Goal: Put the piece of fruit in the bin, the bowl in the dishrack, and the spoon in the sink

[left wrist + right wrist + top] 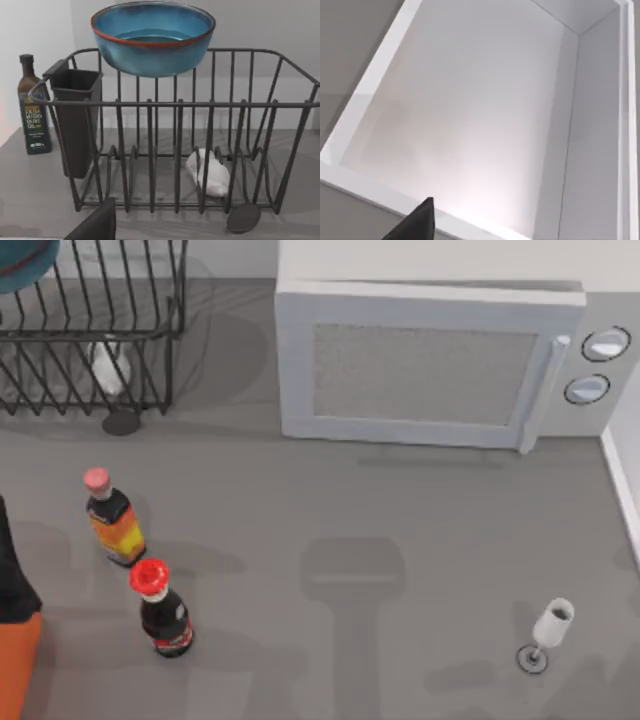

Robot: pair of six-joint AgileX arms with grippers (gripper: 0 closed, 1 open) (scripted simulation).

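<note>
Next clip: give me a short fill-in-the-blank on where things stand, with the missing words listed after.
1. The teal bowl sits on top of the black wire ____.
2. The microwave has ____ round knobs.
3. The bottle nearest the orange bin has a bright ____ cap.
4. Beside the dishrack, in the left wrist view, stands a dark bottle of olive ____.

Missing words: dishrack; two; red; oil

**Cut-offs and unclear items**

Top view: bowl (pixel 22 265) clipped at upper left corner; bin (pixel 15 650) cut by left edge; sink (pixel 622 480) rim sliver at right edge. Pale object (pixel 108 368) behind dishrack (pixel 90 330) bars: identity unclear. Left pincer (pixel 97 225): one dark fingertip, cropped at bottom edge.
</note>
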